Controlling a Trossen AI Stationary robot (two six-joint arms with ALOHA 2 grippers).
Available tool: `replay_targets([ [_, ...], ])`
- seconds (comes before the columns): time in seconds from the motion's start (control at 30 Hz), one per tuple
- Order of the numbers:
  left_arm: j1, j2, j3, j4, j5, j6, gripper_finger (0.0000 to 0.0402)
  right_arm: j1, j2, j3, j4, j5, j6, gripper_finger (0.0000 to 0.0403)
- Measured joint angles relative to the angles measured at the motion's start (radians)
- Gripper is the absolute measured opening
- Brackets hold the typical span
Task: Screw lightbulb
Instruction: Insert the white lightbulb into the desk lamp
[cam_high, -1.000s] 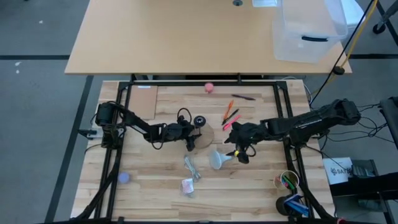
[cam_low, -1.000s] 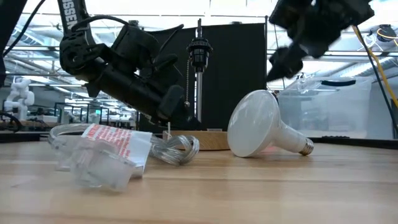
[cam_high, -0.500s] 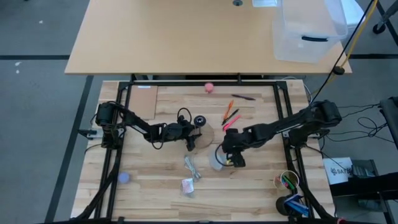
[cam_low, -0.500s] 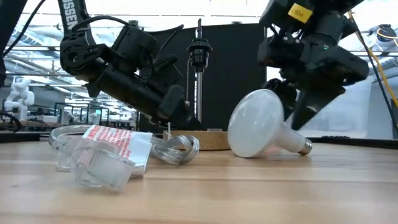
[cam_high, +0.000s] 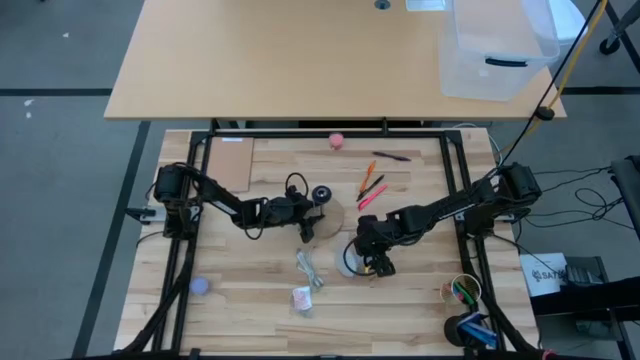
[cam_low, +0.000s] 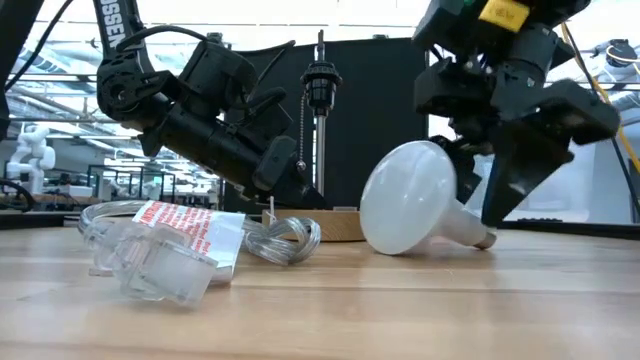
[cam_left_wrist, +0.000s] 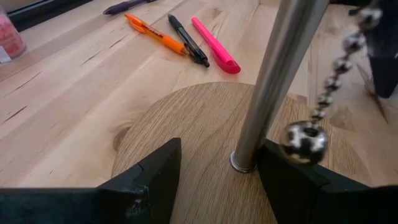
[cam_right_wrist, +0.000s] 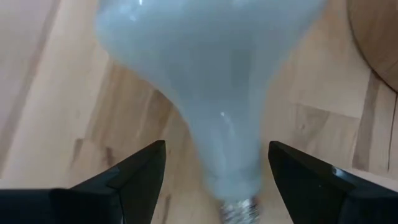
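The white lightbulb (cam_high: 347, 262) lies on its side on the table, its globe toward the left and its screw base (cam_low: 487, 238) toward the right. My right gripper (cam_high: 370, 258) is open over the bulb's neck (cam_right_wrist: 227, 155), with one finger (cam_right_wrist: 134, 180) on each side of it and a gap showing on both sides. My left gripper (cam_high: 308, 228) is open low over the round wooden disc (cam_left_wrist: 205, 124). Its fingers stand on either side of the metal post (cam_left_wrist: 273, 81), which carries the black socket (cam_low: 320, 85). A bead chain (cam_left_wrist: 336, 81) hangs beside the post. My left gripper's fingertips (cam_left_wrist: 152, 174) sit right at the disc's top, one on each side of the post's foot (cam_left_wrist: 242, 163). I cannot tell whether they touch the disc or the post.
Pens (cam_high: 372, 180) lie beyond the disc, and a pink ball (cam_high: 337, 140) is near the far edge. Clear plastic packaging (cam_low: 165, 250) and a clear coil (cam_high: 308, 268) lie near the bulb's left. A pen cup (cam_high: 462, 290) stands at the near right and a blue ball (cam_high: 199, 285) at the near left.
My right gripper has gone toward the table's left and near edge and down to the lightbulb. It was up to the right of the bulb and now stands with its fingers on either side of the neck.
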Motion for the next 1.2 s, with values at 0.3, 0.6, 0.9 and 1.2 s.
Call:
replay_targets([
  [0.3, -0.001, 0.001, 0.0, 0.006, 0.005, 0.001, 0.0211, 0.017, 0.064, 0.0, 0.125, 0.072, -0.013, 0.0254],
  [0.6, -0.001, 0.001, 0.0, 0.01, 0.006, 0.001, 0.0211, 0.017, 0.068, 0.0, 0.136, 0.104, 0.015, 0.0153],
  [0.9, -0.018, -0.016, 0.0, 0.005, 0.125, 0.036, 0.0211, 0.023, 0.057, 0.0, 0.145, 0.096, 0.018, 0.0149],
  [1.2, -0.026, -0.17, -0.001, -0.153, 0.129, 0.069, 0.0211, 0.023, -0.067, 0.0, 0.196, 0.094, -0.016, 0.015],
])
